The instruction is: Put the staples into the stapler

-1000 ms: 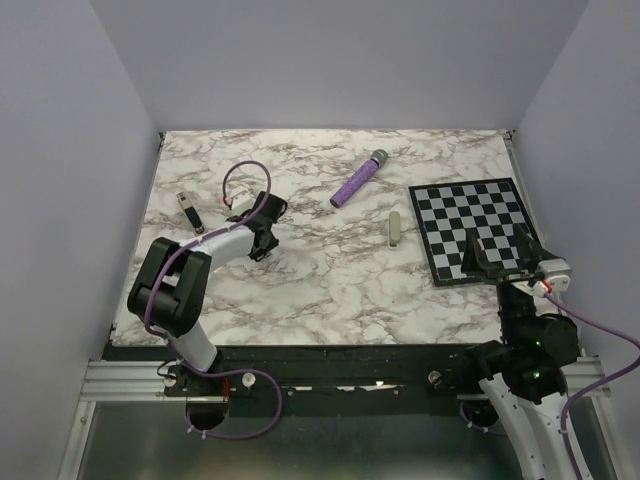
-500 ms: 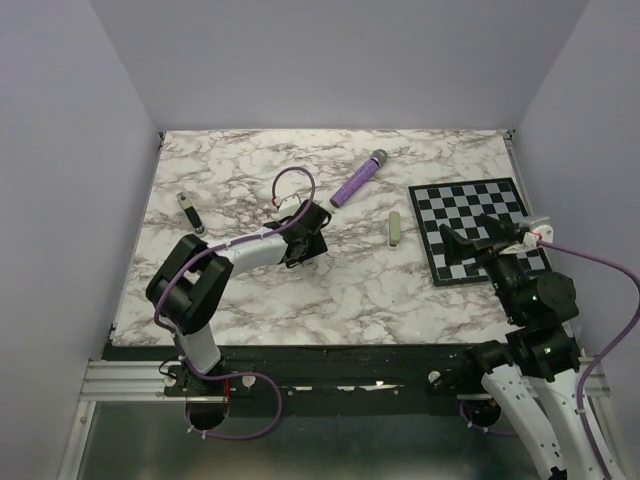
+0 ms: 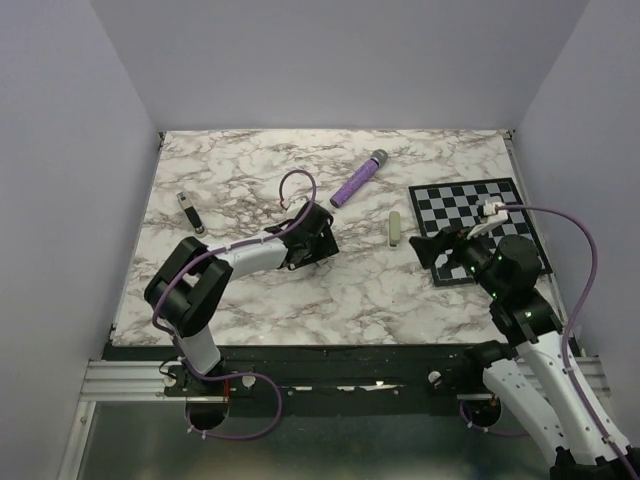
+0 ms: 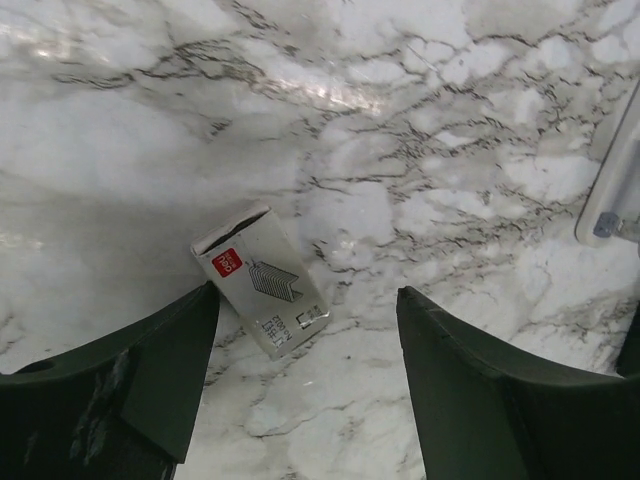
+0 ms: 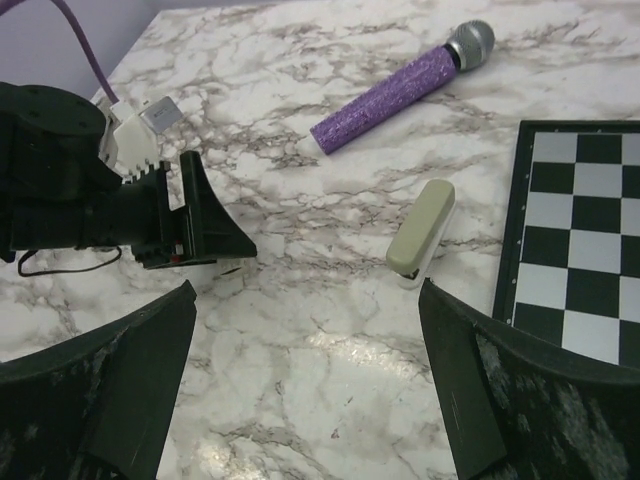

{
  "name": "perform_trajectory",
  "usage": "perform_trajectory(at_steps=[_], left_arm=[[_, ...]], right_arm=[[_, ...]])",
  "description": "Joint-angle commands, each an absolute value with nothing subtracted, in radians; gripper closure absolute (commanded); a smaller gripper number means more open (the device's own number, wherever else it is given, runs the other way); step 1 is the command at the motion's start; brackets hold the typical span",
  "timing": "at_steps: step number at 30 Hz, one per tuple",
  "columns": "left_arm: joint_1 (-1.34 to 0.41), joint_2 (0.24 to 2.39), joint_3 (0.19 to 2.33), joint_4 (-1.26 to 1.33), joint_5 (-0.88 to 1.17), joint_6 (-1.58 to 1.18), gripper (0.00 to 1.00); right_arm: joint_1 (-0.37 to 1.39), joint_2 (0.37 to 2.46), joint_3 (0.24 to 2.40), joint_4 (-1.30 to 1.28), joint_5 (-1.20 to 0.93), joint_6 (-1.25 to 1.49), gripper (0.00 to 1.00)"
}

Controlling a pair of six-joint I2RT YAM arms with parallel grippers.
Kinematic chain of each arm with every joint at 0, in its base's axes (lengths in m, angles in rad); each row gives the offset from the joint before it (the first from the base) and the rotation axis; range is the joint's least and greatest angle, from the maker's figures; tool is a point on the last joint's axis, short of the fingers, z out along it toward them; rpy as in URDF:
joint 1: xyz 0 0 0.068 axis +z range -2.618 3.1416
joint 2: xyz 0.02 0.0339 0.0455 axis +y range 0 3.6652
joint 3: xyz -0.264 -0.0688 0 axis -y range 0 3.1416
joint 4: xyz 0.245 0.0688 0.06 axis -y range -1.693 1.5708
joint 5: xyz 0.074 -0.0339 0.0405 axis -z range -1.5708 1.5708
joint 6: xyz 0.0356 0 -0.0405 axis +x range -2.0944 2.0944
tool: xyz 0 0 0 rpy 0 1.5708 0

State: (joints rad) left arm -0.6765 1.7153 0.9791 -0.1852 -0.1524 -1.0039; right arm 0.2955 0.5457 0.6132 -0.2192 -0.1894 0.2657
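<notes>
the staple box (image 4: 262, 278) lies flat on the marble table (image 4: 450, 120) between the left gripper (image 4: 305, 293)'s spread, empty jaws, the stapler (image 5: 422, 232) untouched at its 3 o'clock from above, the right gripper (image 5: 307, 290) gaping nearby, so loading looks wholly ahead.

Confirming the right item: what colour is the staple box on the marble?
The staple box is white with a red label; best in the left wrist view.
</notes>
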Motion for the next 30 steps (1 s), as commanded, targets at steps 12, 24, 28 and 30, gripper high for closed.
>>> perform_trajectory(at_steps=[12,24,28,30], left_arm=[[-0.753,1.513,0.845,0.147,-0.069,-0.882,0.10],[-0.554,1.494,0.732,0.205,-0.006,-0.879,0.19],[-0.541,1.561,0.770,0.222,0.063,-0.842,0.24],[-0.537,1.584,0.775,0.224,0.075,-0.836,0.25]], right_arm=[[0.302,1.007,0.710,-0.187,-0.419,0.397,0.00],[0.412,1.330,0.775,-0.049,-0.396,0.572,0.00],[0.446,1.408,0.778,-0.009,-0.341,0.652,0.01],[0.466,1.448,0.785,0.038,-0.302,0.673,0.11]])
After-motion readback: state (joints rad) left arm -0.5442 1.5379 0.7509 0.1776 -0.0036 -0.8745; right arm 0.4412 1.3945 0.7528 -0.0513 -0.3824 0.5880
